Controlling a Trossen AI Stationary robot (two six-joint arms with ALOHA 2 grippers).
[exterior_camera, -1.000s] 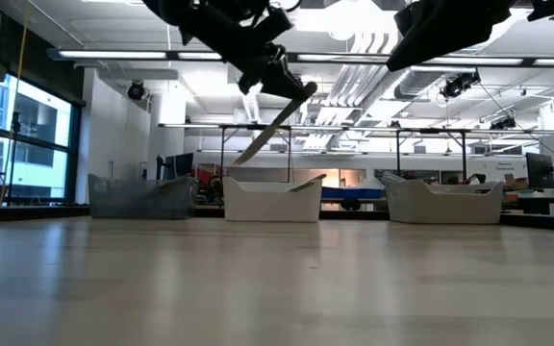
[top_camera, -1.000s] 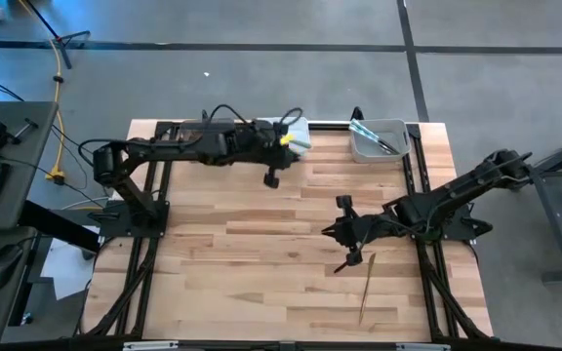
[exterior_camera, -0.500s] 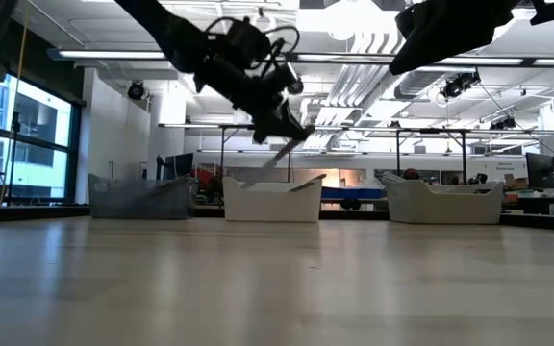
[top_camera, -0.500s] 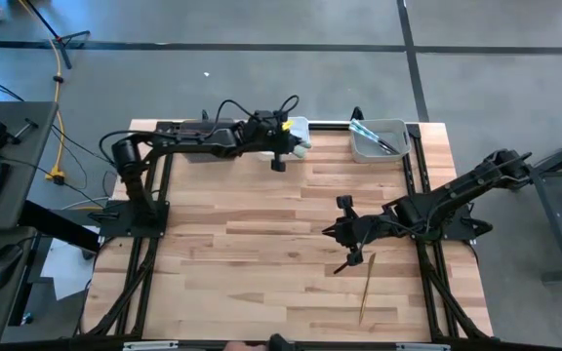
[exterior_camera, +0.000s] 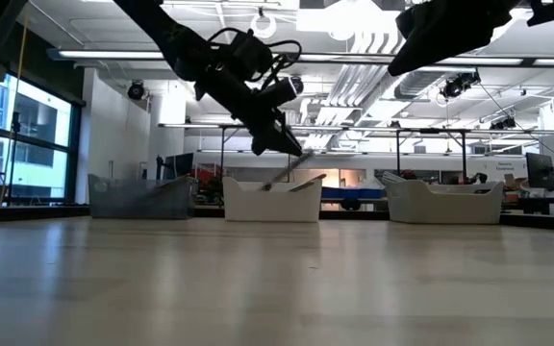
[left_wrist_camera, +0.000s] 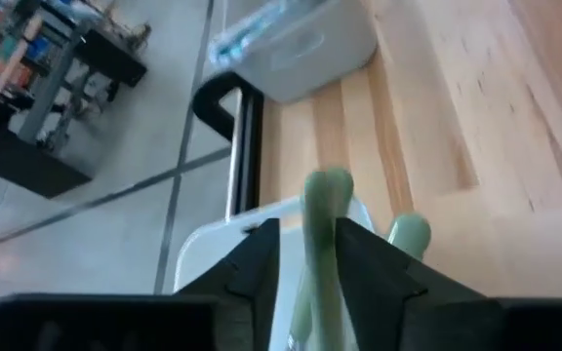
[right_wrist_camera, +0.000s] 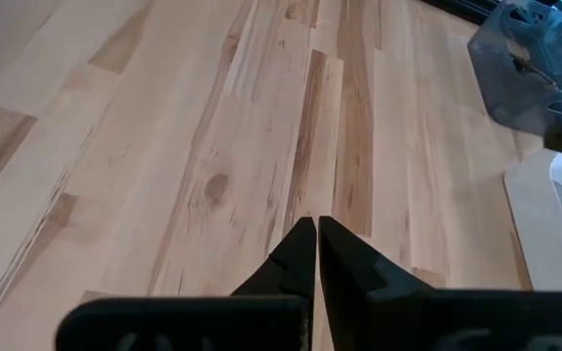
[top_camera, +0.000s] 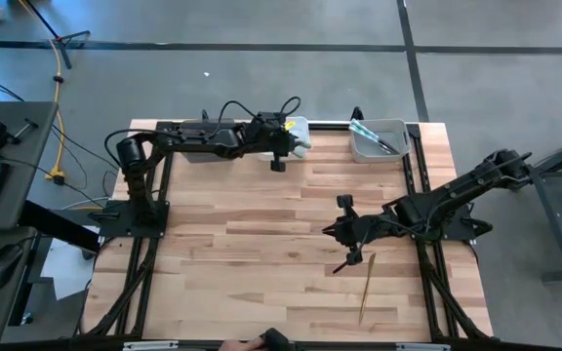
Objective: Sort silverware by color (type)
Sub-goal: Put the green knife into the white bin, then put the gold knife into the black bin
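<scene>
My left gripper (top_camera: 279,161) hangs over the white bin (top_camera: 299,127) at the table's far edge, fingers parted. A pale green piece of silverware (left_wrist_camera: 318,219) lies between them and slants down into the bin (exterior_camera: 285,175). A second pale green handle (left_wrist_camera: 410,234) lies in that bin. My right gripper (top_camera: 342,263) hovers shut above the table's right half. A bronze piece (top_camera: 366,289) lies flat on the wood just near of it. The grey bin (top_camera: 379,141) holds light blue pieces. My left gripper has the pale green handle (left_wrist_camera: 322,244) between its parted fingers, which come slanting down from the table's left. A gap shows beside one finger (left_wrist_camera: 261,265); whether the other still touches the handle, I cannot tell. The piece's lower end (exterior_camera: 267,185) is in the white bin.
A dark bin (top_camera: 201,129) sits at the far edge under my left arm. The three bins stand in a row along the far edge (exterior_camera: 142,197). Bare wood spreads across the table's middle and near side.
My left gripper has gone toward the far edge and down, over the white bin. The pale green piece came with it, still slanting; its lower end has sunk from well above the bin to the bin's rim.
</scene>
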